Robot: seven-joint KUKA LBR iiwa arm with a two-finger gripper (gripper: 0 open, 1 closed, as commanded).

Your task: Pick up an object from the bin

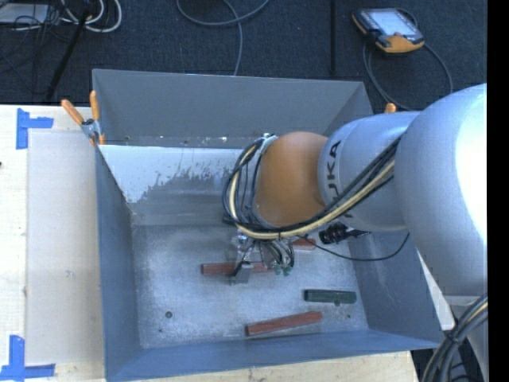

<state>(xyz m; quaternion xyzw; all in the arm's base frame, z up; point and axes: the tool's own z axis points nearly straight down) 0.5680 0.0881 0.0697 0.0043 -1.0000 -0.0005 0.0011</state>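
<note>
Light is fairly bright and comes from above. The white arm casing (445,173) glares at right, and the orange cover (290,177) carries a soft highlight on top. In the bin (231,110), a pale band lies below the far rim, a slanting shadow edge crosses the left wall, and the floor beneath the arm is in shade.

The claw (248,263) covers the middle of a brown stick (213,269).
</note>
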